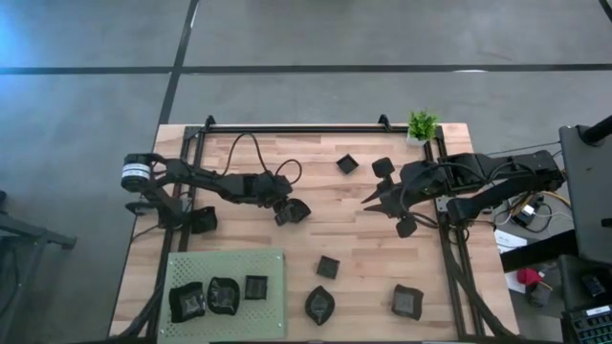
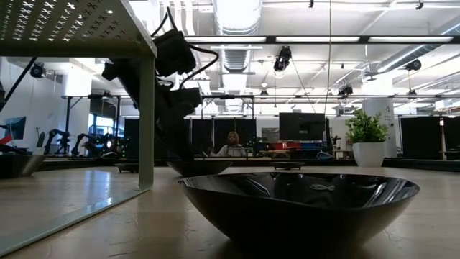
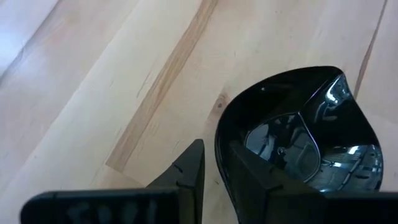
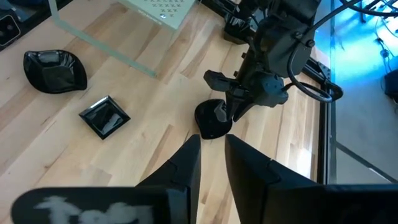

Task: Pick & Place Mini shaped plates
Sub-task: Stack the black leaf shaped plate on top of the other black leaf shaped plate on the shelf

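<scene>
1. High view: the left claw straddles the rim of a black dish mid-desk; the right claw hovers nearby, clear of the dishes.
2. Left wrist view: one finger sits inside the dish, the other outside its rim.
3. Right wrist view: right claw narrowly parted, holding nothing.

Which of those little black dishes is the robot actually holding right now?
None yet: the left gripper straddles the rim of the rounded dish mid-table. The other loose dishes lie untouched, three on the green mat.
</scene>
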